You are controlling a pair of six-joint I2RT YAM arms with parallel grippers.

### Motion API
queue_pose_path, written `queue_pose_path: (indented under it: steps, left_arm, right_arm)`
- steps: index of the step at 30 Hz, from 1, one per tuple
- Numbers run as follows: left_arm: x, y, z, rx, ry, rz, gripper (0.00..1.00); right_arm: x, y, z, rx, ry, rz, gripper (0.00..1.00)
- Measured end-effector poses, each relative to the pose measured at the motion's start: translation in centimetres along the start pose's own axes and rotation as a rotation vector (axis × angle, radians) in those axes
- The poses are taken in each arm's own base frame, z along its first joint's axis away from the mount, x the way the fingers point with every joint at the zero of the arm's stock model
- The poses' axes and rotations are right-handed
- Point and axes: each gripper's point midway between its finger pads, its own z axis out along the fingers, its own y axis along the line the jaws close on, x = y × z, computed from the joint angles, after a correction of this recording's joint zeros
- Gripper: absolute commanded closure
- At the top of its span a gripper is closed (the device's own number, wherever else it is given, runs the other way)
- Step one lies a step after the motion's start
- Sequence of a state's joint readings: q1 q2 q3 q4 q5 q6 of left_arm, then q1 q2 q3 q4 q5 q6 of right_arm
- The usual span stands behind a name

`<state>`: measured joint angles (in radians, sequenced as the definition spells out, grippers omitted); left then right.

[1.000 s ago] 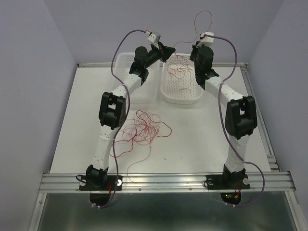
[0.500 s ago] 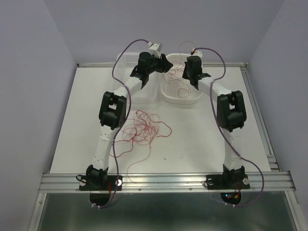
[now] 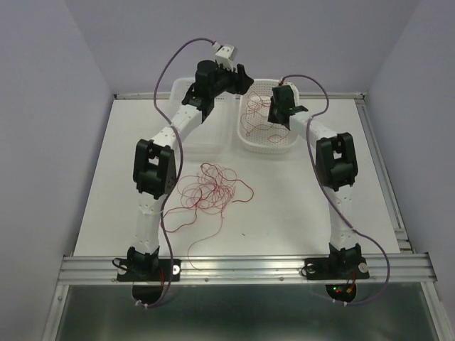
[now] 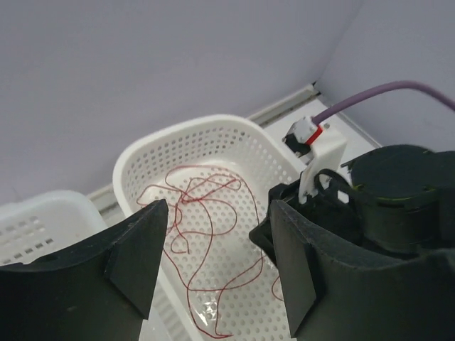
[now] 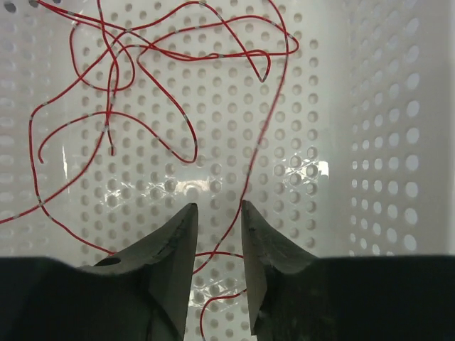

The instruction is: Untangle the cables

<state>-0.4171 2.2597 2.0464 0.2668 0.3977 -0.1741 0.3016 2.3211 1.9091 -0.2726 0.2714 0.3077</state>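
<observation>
Cables (image 5: 142,106) lie partly loose in the basket (image 5: 398,142), partly as a tangle (image 3: 211,187) on the table (image 3: 298,206). Your right gripper (image 5: 219,213) sits low in the basket, slightly parted and pinching nothing (one strand crosses the gap). The left gripper (image 4: 217,234) gapes empty above. Lift straight up, clear of loops.

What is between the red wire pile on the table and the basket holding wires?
Only bare white table, as the top view shows; the red wire pile lies apart from the basket, and no strand bridges the gap.
</observation>
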Motion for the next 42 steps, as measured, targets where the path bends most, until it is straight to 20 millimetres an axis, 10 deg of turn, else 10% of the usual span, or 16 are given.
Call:
queue_pose_path:
  steps: [1, 8, 15, 22, 28, 34, 42]
  left_arm:
    - [-1.9, -0.5, -0.7, 0.001, -0.029, 0.023, 0.30]
    - [-12.6, -2.9, -6.2, -0.004, -0.194, 0.160, 0.24]
    - [-14.5, -2.5, -11.6, -0.046, -0.123, 0.330, 0.20]
    - [-9.2, -3.8, -22.4, -0.061, 0.069, 0.549, 0.17]
    - [-4.0, -5.4, -29.5, -0.051, 0.147, 0.667, 0.17]
    - [1.6, -4.7, -31.4, -0.033, 0.246, 0.684, 0.18]
    - [9.3, -1.0, -30.4, 0.126, 0.500, 0.836, 0.17]
  right_arm:
    - [-0.6, 0.1, -0.2, -0.004, -0.012, -0.002, 0.38]
    - [-4.7, 0.3, -3.2, -0.012, -0.089, 0.002, 0.27]
    - [-10.5, 1.6, -9.8, -0.108, -0.206, 0.004, 0.28]
    - [-8.7, 7.9, -19.3, -0.315, -0.236, -0.103, 0.34]
    - [0.5, 13.1, -23.3, -0.477, -0.133, -0.231, 0.37]
    - [9.2, 11.8, -24.4, -0.522, -0.031, -0.276, 0.37]
    - [10.3, 9.3, -26.8, -0.560, -0.089, -0.205, 0.36]
